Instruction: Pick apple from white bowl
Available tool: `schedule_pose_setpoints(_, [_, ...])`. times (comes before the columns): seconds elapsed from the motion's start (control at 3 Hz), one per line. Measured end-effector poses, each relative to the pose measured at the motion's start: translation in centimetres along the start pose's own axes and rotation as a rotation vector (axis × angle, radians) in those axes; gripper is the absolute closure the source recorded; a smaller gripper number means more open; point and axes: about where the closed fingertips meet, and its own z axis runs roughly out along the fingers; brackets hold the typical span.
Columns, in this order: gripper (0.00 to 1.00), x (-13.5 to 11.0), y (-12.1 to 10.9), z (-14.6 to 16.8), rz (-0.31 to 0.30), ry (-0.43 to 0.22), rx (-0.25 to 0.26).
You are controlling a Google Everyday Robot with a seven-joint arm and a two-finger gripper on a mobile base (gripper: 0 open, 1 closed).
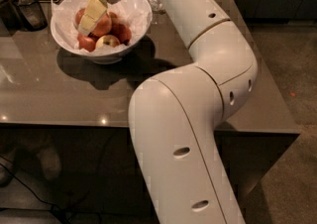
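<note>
Apples (121, 33) sit piled in the white bowl (109, 58) on the worktop (49, 94). Tool (92, 16) is down among them on the left, can't tell if it's spread or pinching. They look firm, smooth and a bit slippery, so I'd grab one across its widest middle.

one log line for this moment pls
stage: grasp approach | pincer: inside white bowl, at the apples | apples: none lifted yet
</note>
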Motion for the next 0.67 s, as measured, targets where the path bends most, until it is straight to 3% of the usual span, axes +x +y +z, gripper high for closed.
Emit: schedule_pose_setpoints(0.67, [0.0,-0.02,-0.15,2.41,0.032,-0.001,-0.035])
